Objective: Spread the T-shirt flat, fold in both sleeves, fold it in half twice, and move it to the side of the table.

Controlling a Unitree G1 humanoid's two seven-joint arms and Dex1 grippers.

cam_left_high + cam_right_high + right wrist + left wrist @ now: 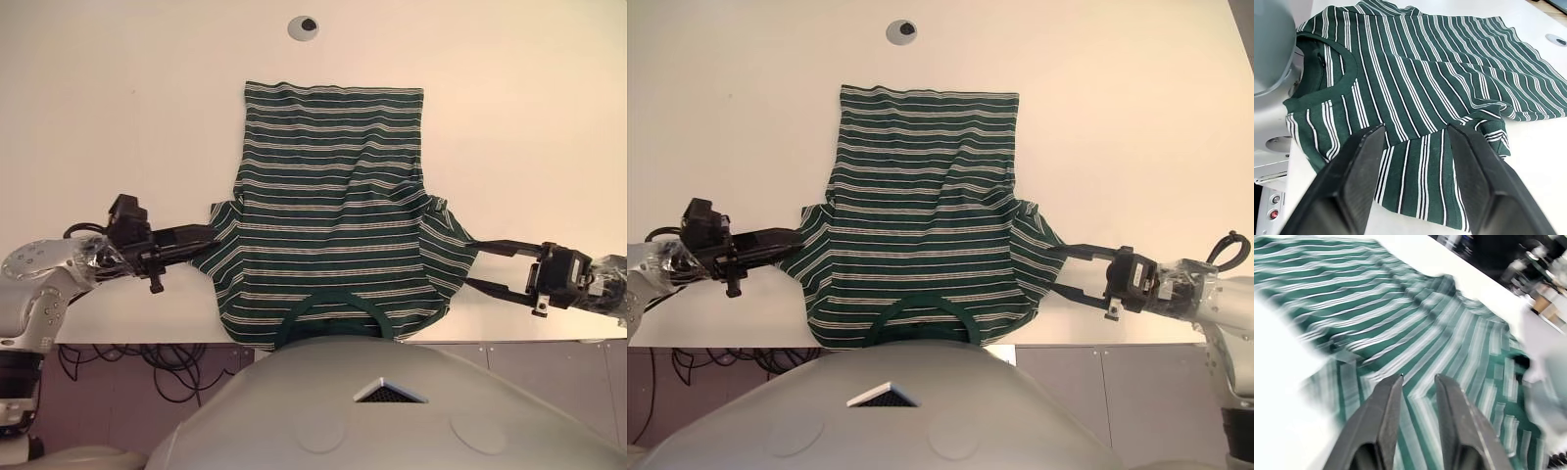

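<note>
T-shirt point(333, 196), dark green with white stripes, lies front up in the middle of the white bench point(98, 117). Its collar point(333, 311) is at the near edge and its straight hem toward the far side. The body is mostly spread, with creases running across the chest, and both short sleeves stick out from its sides. Left fingers point(203, 238) are raised above the left sleeve, a narrow gap between them, tips over the striped cloth with nothing seen held between them. Right fingers point(472, 262) are spread wide, one on either side of the right sleeve's edge, gripping nothing. A round grey grommet point(304, 27) is set in the bench beyond the hem, apart from the shirt.
</note>
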